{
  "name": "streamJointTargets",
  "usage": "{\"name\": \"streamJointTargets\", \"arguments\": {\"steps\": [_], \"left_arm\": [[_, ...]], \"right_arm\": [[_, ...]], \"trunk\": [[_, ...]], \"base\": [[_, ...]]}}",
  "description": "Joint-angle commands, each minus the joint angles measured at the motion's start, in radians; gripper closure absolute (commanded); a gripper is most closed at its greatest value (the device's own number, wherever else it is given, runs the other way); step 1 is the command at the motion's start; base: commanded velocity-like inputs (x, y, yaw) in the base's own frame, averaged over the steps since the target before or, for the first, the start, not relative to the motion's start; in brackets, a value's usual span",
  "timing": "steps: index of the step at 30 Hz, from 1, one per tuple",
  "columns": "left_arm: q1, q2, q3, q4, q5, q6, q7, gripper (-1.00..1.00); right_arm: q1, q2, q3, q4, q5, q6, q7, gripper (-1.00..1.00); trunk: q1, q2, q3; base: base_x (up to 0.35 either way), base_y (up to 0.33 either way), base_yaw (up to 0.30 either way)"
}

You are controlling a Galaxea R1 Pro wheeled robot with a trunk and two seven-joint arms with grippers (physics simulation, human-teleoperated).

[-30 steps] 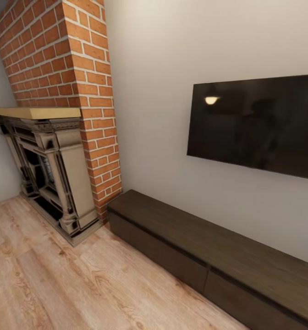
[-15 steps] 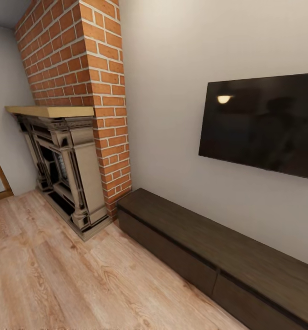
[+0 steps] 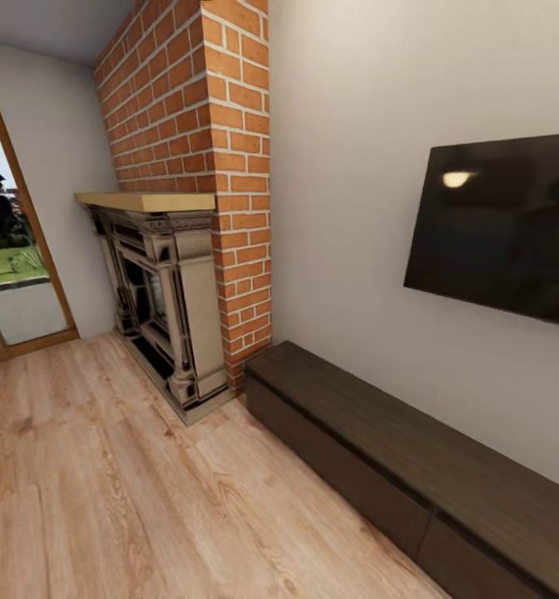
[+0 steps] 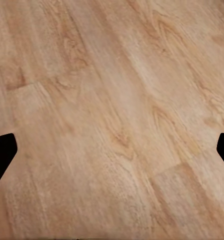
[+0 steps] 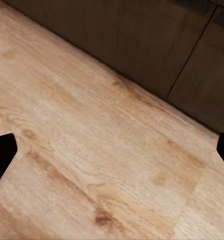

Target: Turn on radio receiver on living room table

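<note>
The radio receiver and the coffee table are out of view. The left wrist view looks down on light wood plank floor [image 4: 112, 100]; my left gripper [image 4: 112, 150] is open, its dark fingertips [image 4: 2, 155] wide apart at the picture's edges with nothing between them. My right gripper [image 5: 112, 150] is also open and empty, hanging over the floor close to the front of the long dark bench cabinet [image 5: 157, 45].
A red brick chimney [image 3: 205, 158] with an ornate fireplace [image 3: 159, 291] stands ahead. The long dark bench cabinet [image 3: 413, 449] runs along the right wall under a wall-mounted TV [image 3: 504, 225]. A glass door [image 3: 9, 249] is at far left. Plank floor [image 3: 130, 491] lies open in front.
The whole head view has shifted right, so the camera has turned left. The glass door has come into view at the left and part of the TV has left at the right.
</note>
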Motion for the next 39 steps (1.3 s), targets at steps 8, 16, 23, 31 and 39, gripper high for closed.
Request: {"name": "streamJointTargets", "arguments": {"steps": [8,16,23,31,39], "left_arm": [[0.000,0.001,0.002,0.000,0.000,0.000,0.000,-1.00],[0.000,-0.001,0.037,0.000,0.000,-0.001,0.000,-1.00],[0.000,-0.001,0.040,0.000,0.000,-0.002,0.000,-1.00],[0.000,-0.001,0.040,0.000,0.000,-0.002,0.000,-1.00],[0.000,-0.002,0.040,0.000,0.000,-0.002,0.000,-1.00]], "right_arm": [[0.000,0.000,0.000,0.000,-0.004,0.000,0.000,-1.00],[0.000,0.000,0.000,0.000,-0.005,0.000,0.000,-1.00],[0.000,0.000,0.000,0.000,-0.005,0.000,0.000,-1.00],[0.000,0.000,-0.001,0.000,-0.005,0.000,0.000,-1.00],[0.000,0.000,-0.001,0.000,-0.005,0.000,0.000,-1.00]], "trunk": [[0.000,0.000,0.000],[0.000,0.000,-0.002],[0.000,0.000,-0.004],[0.000,0.000,-0.007],[0.000,0.000,-0.010]], "base": [[0.000,0.000,0.295],[0.000,0.000,0.295],[0.000,0.000,0.295],[0.000,0.000,0.295],[0.000,0.000,0.295]]}}
